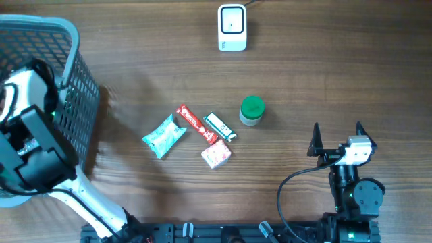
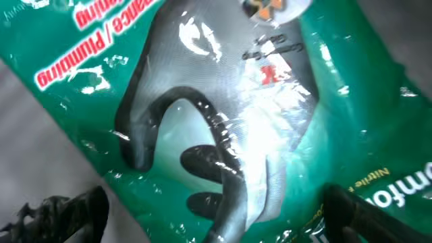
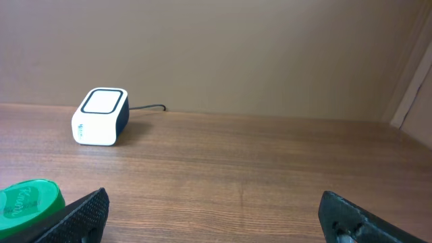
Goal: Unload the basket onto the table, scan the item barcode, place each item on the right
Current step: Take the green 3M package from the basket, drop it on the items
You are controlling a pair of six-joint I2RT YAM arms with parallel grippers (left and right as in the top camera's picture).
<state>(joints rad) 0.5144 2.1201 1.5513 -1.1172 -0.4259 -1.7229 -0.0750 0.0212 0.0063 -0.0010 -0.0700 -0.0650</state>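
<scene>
A green glossy package (image 2: 223,101) picturing a grey glove fills the left wrist view. My left gripper (image 2: 216,217) hovers right over it, its two dark fingers (image 2: 61,212) spread wide at the package's sides, open. No barcode shows on this face. From overhead, the left arm (image 1: 30,145) reaches into the grey basket (image 1: 71,74). The white scanner (image 1: 232,27) stands at the far middle of the table, also seen as a white box (image 3: 101,116). My right gripper (image 1: 337,131) rests open at the front right, nothing between its fingers (image 3: 81,212).
Loose items lie mid-table: a teal packet (image 1: 164,136), a red bar (image 1: 194,123), a small green and white box (image 1: 220,126), a pink packet (image 1: 216,154) and a green-lidded jar (image 1: 252,110), whose lid (image 3: 27,202) sits well left of the right gripper.
</scene>
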